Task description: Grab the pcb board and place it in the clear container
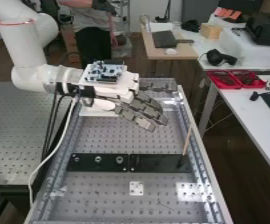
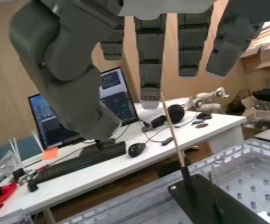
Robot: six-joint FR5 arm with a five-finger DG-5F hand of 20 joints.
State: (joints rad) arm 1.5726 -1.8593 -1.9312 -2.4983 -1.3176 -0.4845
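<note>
A dark grey robot hand [image 1: 140,111] on a white arm [image 1: 27,44] hangs over the far half of a perforated metal bench [image 1: 109,137], upper middle of the high view. Its fingers are straight and spread a little apart, the thumb away from them, with nothing clamped between. A circuit board [image 1: 104,71] sits on the wrist mount, just above and left of the fingers. It is probably the hand's own electronics, so I cannot tell where the board to be grabbed lies, nor which thing is the clear container.

The step in hand looks to be the approach. Done well, it starts by finding the right board, then lowering slowly with the thumb kept wide. Thumb and fingers should meet on opposite edges, lightly, off the parts and pins.

A thin upright rod [image 1: 187,141] rises from the black plates [image 1: 155,162] across the middle, right of centre; a low sideways sweep could knock it. The white cable [image 1: 44,161] looping down the left needs slack, or it may snag on the bench edge.
</note>
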